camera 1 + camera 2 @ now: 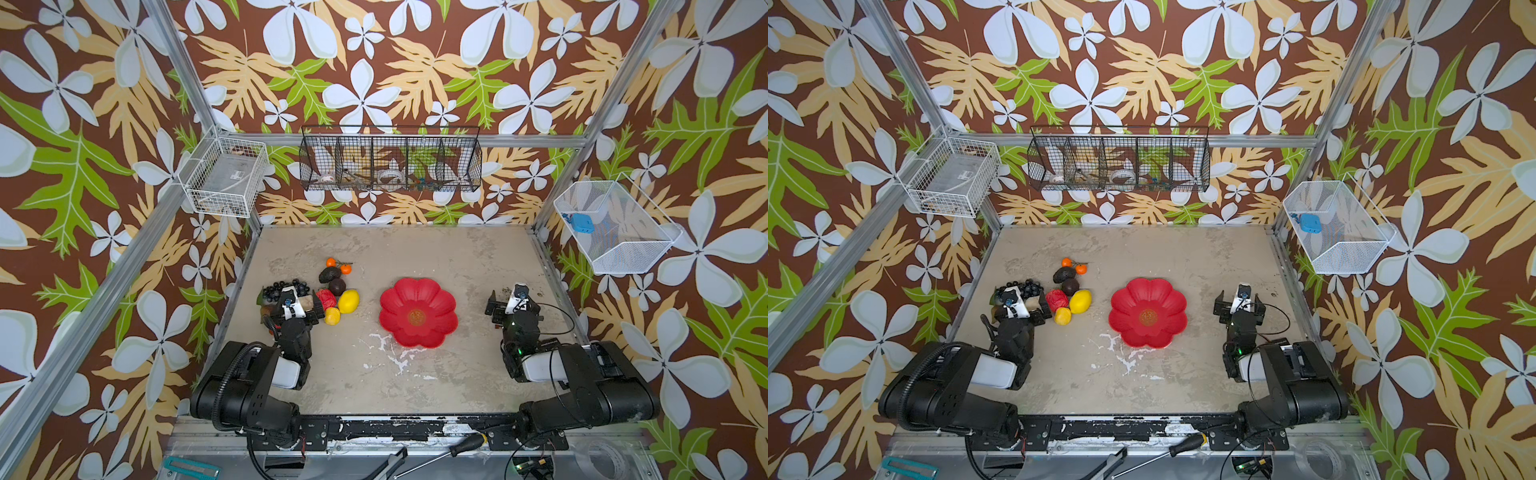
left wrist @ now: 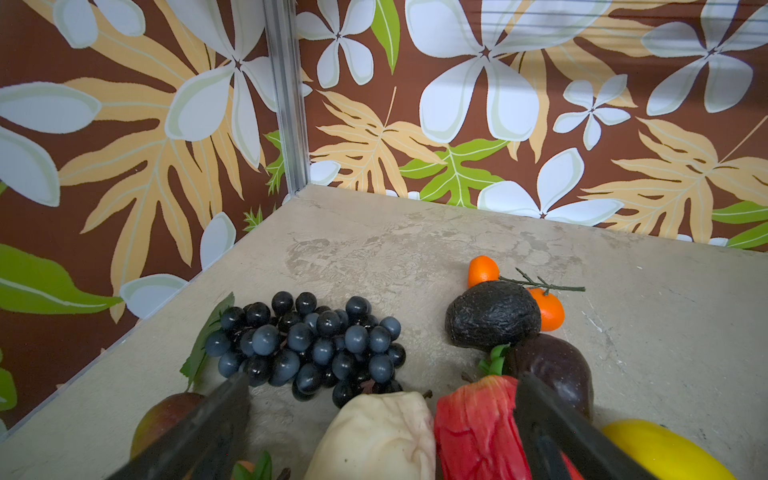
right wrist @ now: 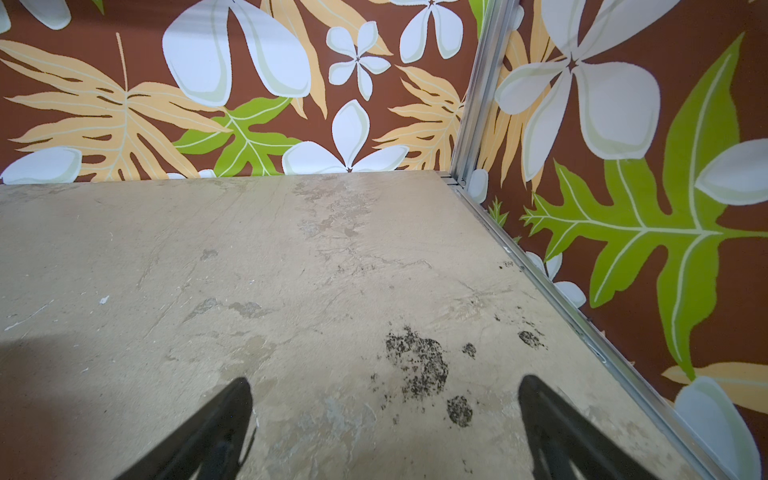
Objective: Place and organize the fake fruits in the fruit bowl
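The left fingers (image 2: pixel 208 428) stood wide apart and held nothing, poised over the fruit pile, with the cream lumpy piece (image 2: pixel 374 436) lying between them. Whether they touched any fruit could not be told. A red streaked fruit (image 2: pixel 473 432) lay just beside the cream piece, and the black grape bunch (image 2: pixel 307 345) lay beyond both. To the side lay the dark avocado (image 2: pixel 492 313), a dark purple fruit (image 2: pixel 557 374) and the two stemmed oranges (image 2: pixel 548 313). Two yellow lemons (image 1: pixel 348 301) closed the cluster on the side toward the fruit bowl (image 1: pixel 399 299). The red flower-shaped bowl sat near the middle of the tabletop (image 1: pixel 415 253), apart from the fruits, all of which lay on the surface to its left.

The right fingers (image 3: pixel 220 424) were also spread wide, grasping nothing, above bare tabletop near the right wall. Dark speckled patches (image 3: pixel 415 365) marked the surface just ahead of them.

The tabletop was beige and mottled, with white scuffs (image 1: pixel 386 345) in front of the bowl. Brown wallpaper (image 1: pixel 374 62) with white flowers and tan and green leaves covered three walls, framed by aluminium posts. A white wire basket (image 1: pixel 226 178) hung on the left wall. A long black divided basket (image 1: pixel 390 160) hung on the back wall. A white mesh basket (image 1: pixel 615 237) holding a blue item (image 1: pixel 579 222) hung on the right wall.
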{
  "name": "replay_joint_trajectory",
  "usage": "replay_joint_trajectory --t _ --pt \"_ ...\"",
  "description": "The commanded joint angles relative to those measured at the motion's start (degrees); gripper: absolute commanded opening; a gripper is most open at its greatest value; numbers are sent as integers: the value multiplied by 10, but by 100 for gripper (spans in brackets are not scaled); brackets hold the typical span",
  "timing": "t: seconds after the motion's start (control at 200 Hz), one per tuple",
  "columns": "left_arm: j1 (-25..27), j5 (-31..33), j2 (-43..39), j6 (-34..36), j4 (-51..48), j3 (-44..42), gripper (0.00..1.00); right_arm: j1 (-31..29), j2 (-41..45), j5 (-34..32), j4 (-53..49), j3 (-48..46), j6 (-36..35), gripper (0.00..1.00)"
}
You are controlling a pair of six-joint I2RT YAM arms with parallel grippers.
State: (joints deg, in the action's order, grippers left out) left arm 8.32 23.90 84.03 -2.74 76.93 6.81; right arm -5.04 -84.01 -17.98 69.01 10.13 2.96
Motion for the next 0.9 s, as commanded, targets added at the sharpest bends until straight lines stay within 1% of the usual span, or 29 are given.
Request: replay_joint_trajectory --t 0.0,0.48,0.591,0.661,0.716,0.791,0.841,0.896 --pt "0 2 0 3 24 2 100 -1 -1 -6 18 2 3 99" --pt "-4 0 -1 -1 22 1 100 -1 0 -6 20 0 3 99" --pt "-4 -23 -16 7 77 -33 100 -6 26 28 9 -5 -17 100" --pt "-1 -4 -57 4 94 -59 100 -16 48 7 17 -17 -22 99" --pt "12 24 -112 10 60 -65 100 -36 81 -16 -18 -13 -38 100" --pt "39 53 -204 17 -64 -41 100 -66 128 -32 -58 -9 -67 99" --pt "44 67 -262 -22 -155 -14 100 -80 164 -40 -73 -12 -74 100" --pt "47 64 -313 -72 -220 8 100 -85 210 -27 -103 -11 -57 100"
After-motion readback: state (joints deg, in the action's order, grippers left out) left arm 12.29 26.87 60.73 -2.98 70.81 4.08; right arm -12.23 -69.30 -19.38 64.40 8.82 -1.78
